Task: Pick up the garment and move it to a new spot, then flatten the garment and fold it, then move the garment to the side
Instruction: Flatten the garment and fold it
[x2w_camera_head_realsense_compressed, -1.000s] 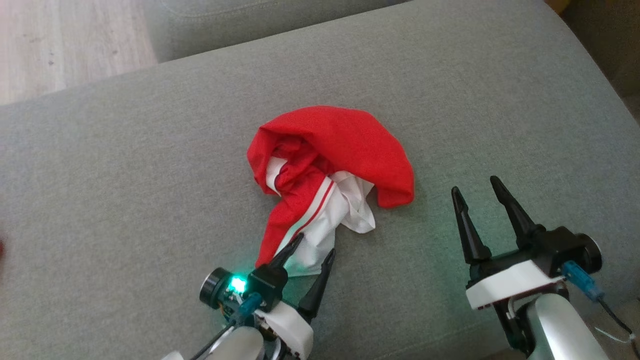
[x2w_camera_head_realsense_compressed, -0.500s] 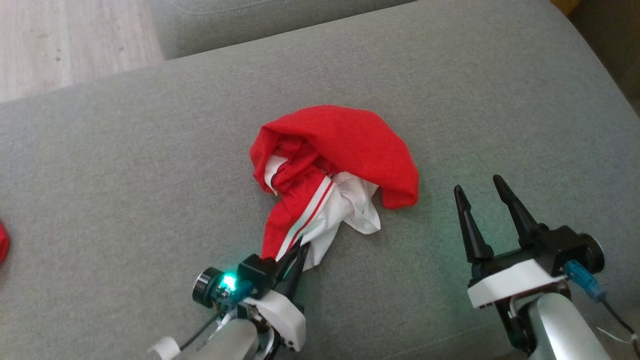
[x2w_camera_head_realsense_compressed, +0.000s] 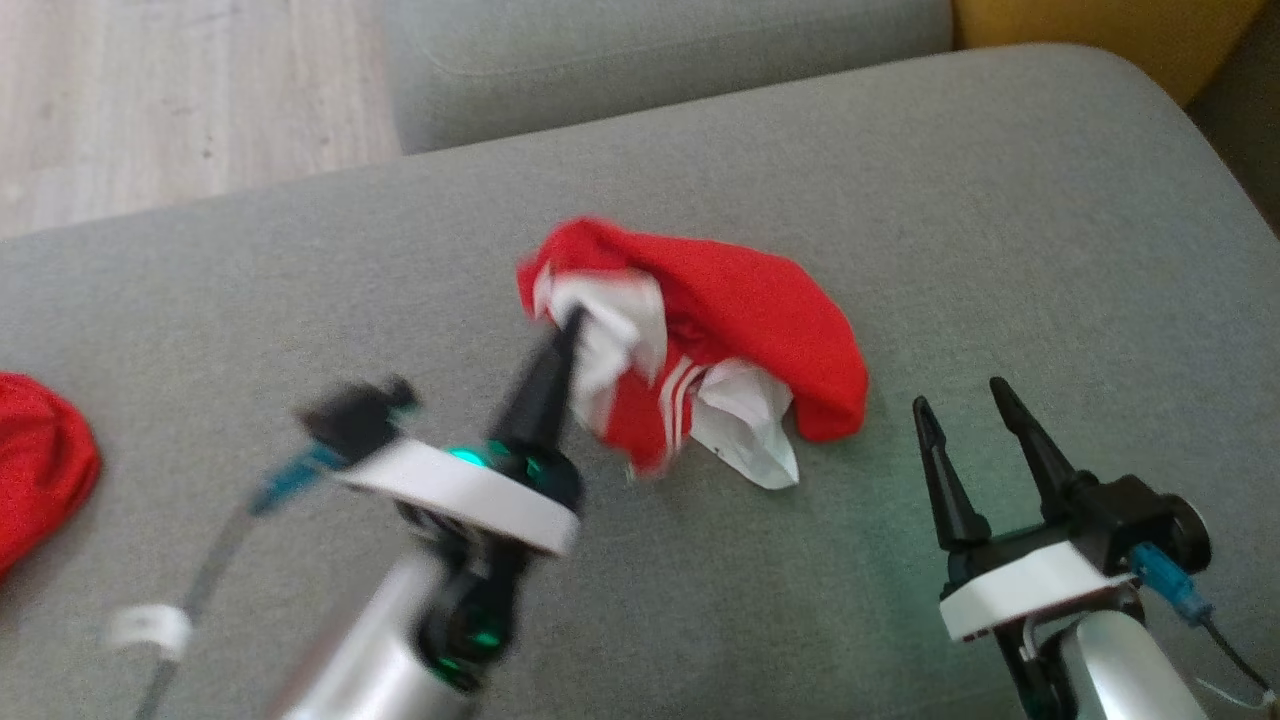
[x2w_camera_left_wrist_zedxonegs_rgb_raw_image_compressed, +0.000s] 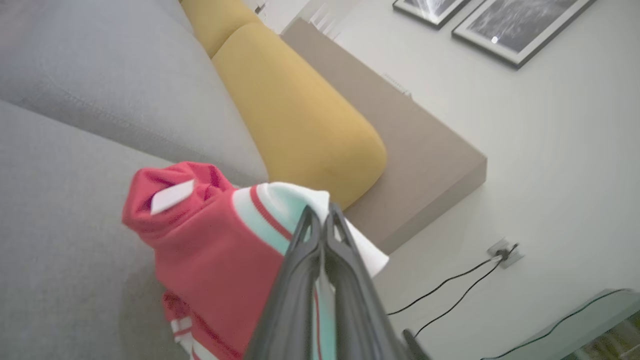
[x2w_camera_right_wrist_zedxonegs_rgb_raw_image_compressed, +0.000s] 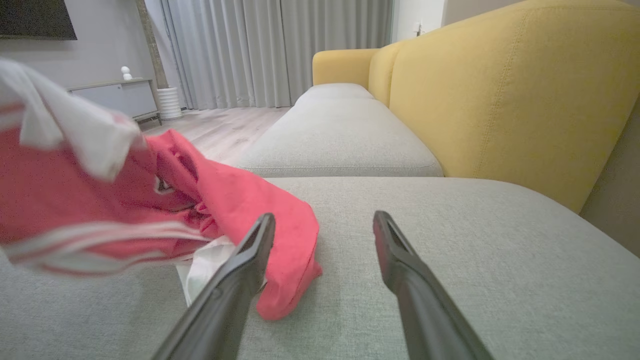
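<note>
Head view shows the jersey (x2w_camera_head_realsense_compressed: 740, 320) bunched up in the middle of the gray cushion (x2w_camera_head_realsense_compressed: 1000, 200). Its near left part is raised, and its far right part lies flat on the cushion. The left gripper (x2w_camera_head_realsense_compressed: 560, 335) is at the jersey's near left edge. Its two fingers are pressed together on a white sleeve with striped trim, and in the left wrist view the cloth hangs from the closed tips. I think this is the first step, picking the jersey up to carry it to a new spot. Next, the left arm needs to go higher so the whole jersey comes off the cushion, with a tight pinch, because one sleeve is a small hold and could slip. The left arm slants up toward the jersey and looks blurry. The right gripper (x2w_camera_head_realsense_compressed: 960, 395) waits just right of the jersey, not touching it, low over the cushion, fingers apart and holding nothing. A red lump (x2w_camera_head_realsense_compressed: 40, 460) lies well left of the jersey.
</note>
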